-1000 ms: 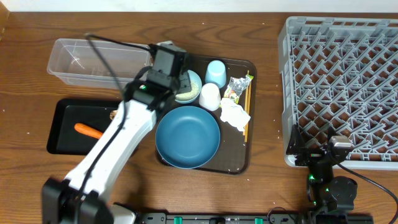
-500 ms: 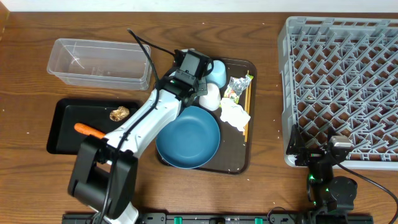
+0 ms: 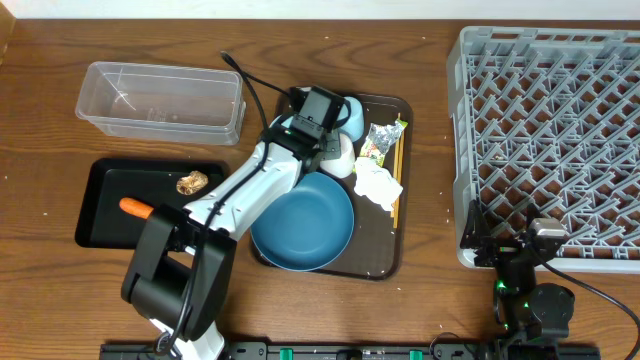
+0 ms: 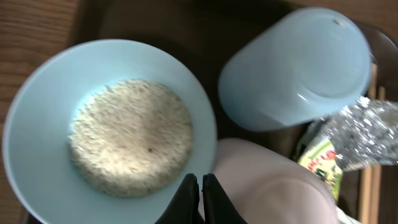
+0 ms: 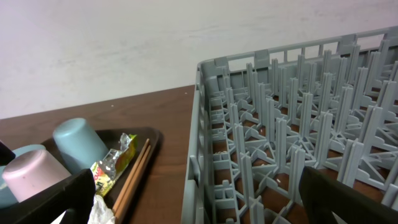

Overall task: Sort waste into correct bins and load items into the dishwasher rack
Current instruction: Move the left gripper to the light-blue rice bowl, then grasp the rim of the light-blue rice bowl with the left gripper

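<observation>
My left gripper (image 4: pixel 200 182) is shut and empty, its tips over the rim of the light-blue bowl (image 4: pixel 37 155) holding white rice (image 4: pixel 130 134), right beside the small white cup (image 4: pixel 267 183). The light-blue cup (image 4: pixel 295 68) lies just beyond, with the shiny wrapper (image 4: pixel 345 134) to its right. From overhead the left gripper (image 3: pixel 320 108) covers most of the bowl. The blue dish (image 3: pixel 302 222), napkin (image 3: pixel 378 186) and chopsticks (image 3: pixel 398 165) sit on the serving tray. The carrot (image 3: pixel 140 209) and brown lump (image 3: pixel 192 182) lie in the black tray (image 3: pixel 100 232). My right gripper (image 5: pixel 196 180) is open at the rack's (image 3: pixel 550 130) front left corner.
The clear tub (image 3: pixel 160 100) stands at the back left, with nothing visible in it. The dark brown serving tray (image 3: pixel 385 258) holds the dishes in the middle. The rack (image 5: pixel 280 130) fills the right side. My left arm stretches diagonally from the front edge over the black tray's right end.
My left gripper has swung right, from the bowl's left side to the gap between the bowl and the white cup. The right arm has not moved.
</observation>
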### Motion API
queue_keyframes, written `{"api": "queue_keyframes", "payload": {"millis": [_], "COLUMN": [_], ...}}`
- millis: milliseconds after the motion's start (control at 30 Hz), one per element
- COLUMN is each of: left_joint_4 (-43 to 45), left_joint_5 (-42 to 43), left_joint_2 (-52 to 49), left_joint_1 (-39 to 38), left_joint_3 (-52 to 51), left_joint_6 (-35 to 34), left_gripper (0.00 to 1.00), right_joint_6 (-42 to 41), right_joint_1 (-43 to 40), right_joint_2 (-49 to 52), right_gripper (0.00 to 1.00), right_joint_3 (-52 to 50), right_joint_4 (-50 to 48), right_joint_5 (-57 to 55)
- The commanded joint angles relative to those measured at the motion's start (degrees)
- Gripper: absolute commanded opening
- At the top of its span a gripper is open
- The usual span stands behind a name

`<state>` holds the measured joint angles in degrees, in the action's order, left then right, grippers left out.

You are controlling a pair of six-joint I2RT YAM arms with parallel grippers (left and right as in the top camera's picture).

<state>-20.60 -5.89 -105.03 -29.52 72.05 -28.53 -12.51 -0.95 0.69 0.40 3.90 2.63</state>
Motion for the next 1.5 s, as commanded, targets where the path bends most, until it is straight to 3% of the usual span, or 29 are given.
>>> {"api": "queue_keyframes", "payload": {"millis": [0, 433, 667, 700, 833, 1033, 1467], "left_joint_4": [0.0, 0.4, 0.2, 0.2, 0.1, -0.7, -0.8], "left_joint_5": [0.5, 1.4, 1.3, 1.0, -4.9, -4.9, -3.8], "left_joint_2": [-0.5, -1.6, -0.3, 0.1, 1.3, 1.3, -2.5], "left_joint_1": [-0.9, -3.8, -4.0, -4.0, -3.4, -1.8, -0.7], "left_joint_3": [0.5, 0.5, 0.5, 0.5, 0.5, 0.5, 0.5], "left_joint_6": [-0.7, -0.4, 5.0, 5.8, 7.6, 10.9, 11.4], "left_gripper": [0.06, 0.06, 0.07, 0.08, 0.48, 0.50, 0.53], "right_joint_6": [0.6, 0.6, 0.6, 0.6, 0.6, 0.6, 0.6], "right_joint_1": [-0.9, -0.9, -0.9, -0.9, -0.9, -0.9, -0.9], "right_joint_2": [-0.3, -0.3, -0.3, -0.3, -0.3, -0.3, -0.3], "right_gripper": [0.99, 0.99, 0.99, 0.99, 0.99, 0.99, 0.99], "right_joint_3": [-0.1, -0.1, -0.1, -0.1, -0.1, -0.1, -0.1], "right_joint_4": [0.2, 0.2, 0.2, 0.2, 0.2, 0.2, 0.2], "right_joint_5": [0.2, 0.2, 0.2, 0.2, 0.2, 0.2, 0.2]}}
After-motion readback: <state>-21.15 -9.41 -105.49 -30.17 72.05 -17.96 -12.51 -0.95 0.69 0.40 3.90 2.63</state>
